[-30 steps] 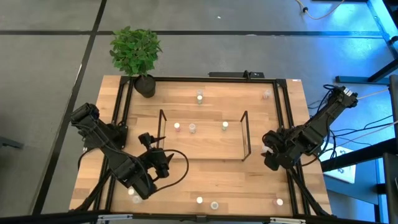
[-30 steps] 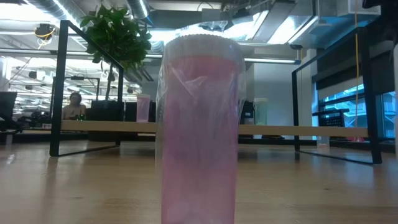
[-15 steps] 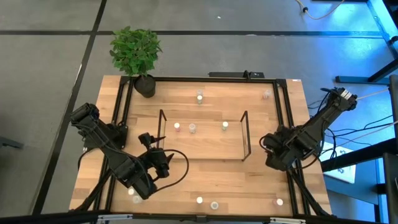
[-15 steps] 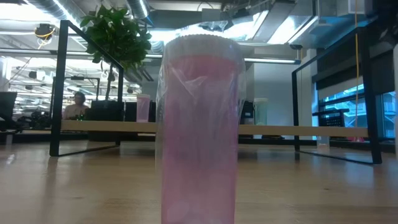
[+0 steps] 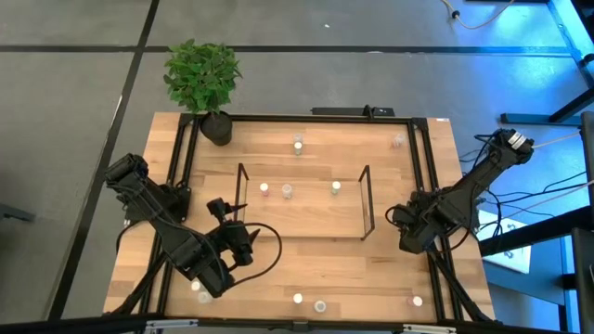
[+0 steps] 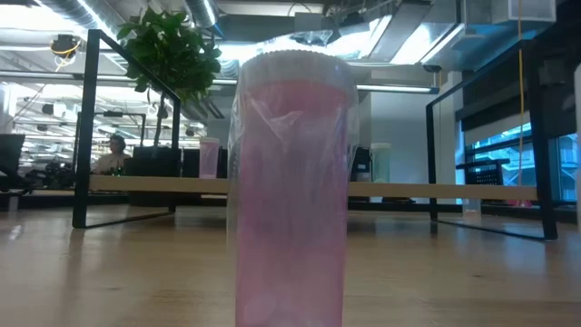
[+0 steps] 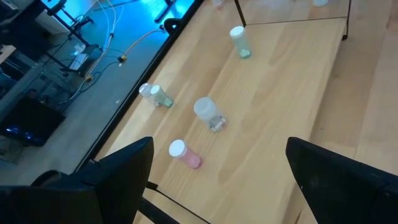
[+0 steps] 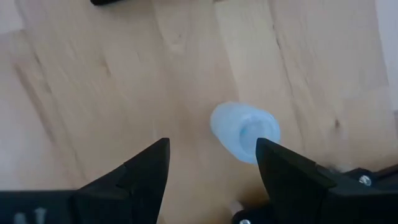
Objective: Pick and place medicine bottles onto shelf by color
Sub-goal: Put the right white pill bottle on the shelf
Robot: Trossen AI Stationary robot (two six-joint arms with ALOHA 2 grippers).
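**Right gripper settles over a clear bottle at the desk's right edge**

Right gripper [image 5: 409, 237] has crept slightly nearer and outward over the last second, and now hangs over a pale clear bottle [image 8: 244, 132] standing upright on the desk [image 5: 306, 264], just right of the shelf [image 5: 367, 199]. Its fingers are apart and hold nothing; the bottle sits toward one finger rather than centred, so a small correction looks needed before closing. Left gripper [image 5: 225, 239] has not moved: it waits wide apart and empty over the near-left desk, looking toward the three bottles on the shelf, one pink [image 7: 185, 154]. Three bottles [image 5: 287, 190] already stand on the shelf, so sorting is partly done.
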